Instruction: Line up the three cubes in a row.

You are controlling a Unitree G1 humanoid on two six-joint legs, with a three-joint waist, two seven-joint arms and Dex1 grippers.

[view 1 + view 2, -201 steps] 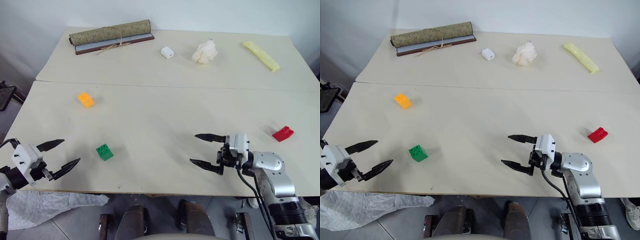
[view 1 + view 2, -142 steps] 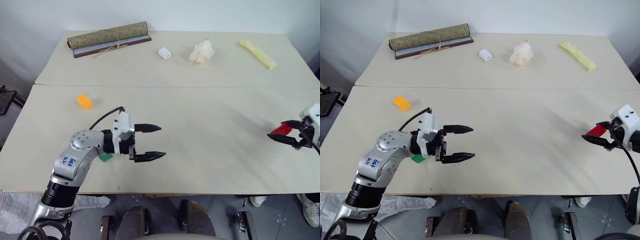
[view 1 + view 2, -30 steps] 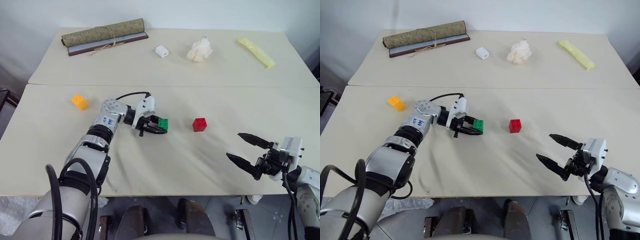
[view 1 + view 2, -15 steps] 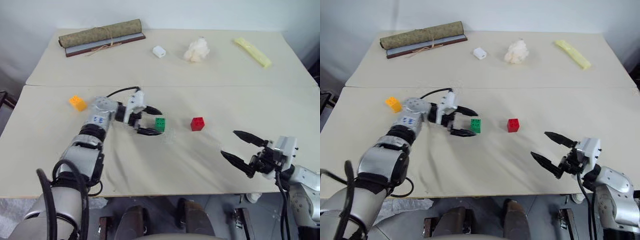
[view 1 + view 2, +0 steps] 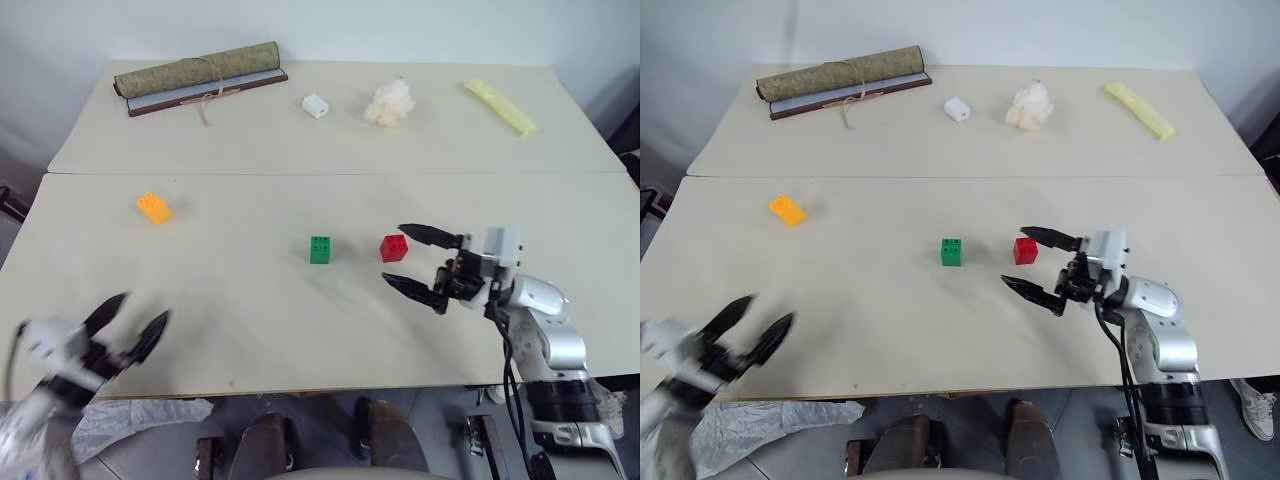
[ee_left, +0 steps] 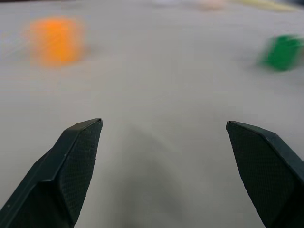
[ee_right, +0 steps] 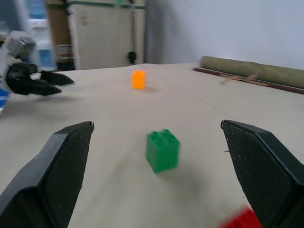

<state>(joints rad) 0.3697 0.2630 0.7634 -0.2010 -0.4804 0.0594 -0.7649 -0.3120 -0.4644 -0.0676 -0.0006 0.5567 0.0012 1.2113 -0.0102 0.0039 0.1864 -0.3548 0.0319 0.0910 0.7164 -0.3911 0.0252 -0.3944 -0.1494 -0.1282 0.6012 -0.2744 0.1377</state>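
The green cube (image 5: 320,249) and the red cube (image 5: 394,248) stand side by side at mid-table, a small gap between them. The orange-yellow cube (image 5: 154,207) lies apart at the left. My right gripper (image 5: 392,255) hovers open, pointing left, with the red cube seen between its fingertips; in the right wrist view the green cube (image 7: 162,150) sits ahead and the red cube (image 7: 244,219) low beside one finger. My left gripper (image 5: 141,307) is open and empty at the table's near-left edge; its wrist view shows the orange-yellow cube (image 6: 56,39) and the green cube (image 6: 283,51) far ahead.
Along the far side lie a rolled mat on a board (image 5: 196,70), a small white block (image 5: 315,105), a white fluffy wad (image 5: 389,102) and a yellow strip (image 5: 497,105). A seam (image 5: 300,173) crosses the table behind the cubes.
My left gripper opened, let go of the green cube beside the red one, and drew back to the near-left edge. The right gripper swung left and up to the red cube.
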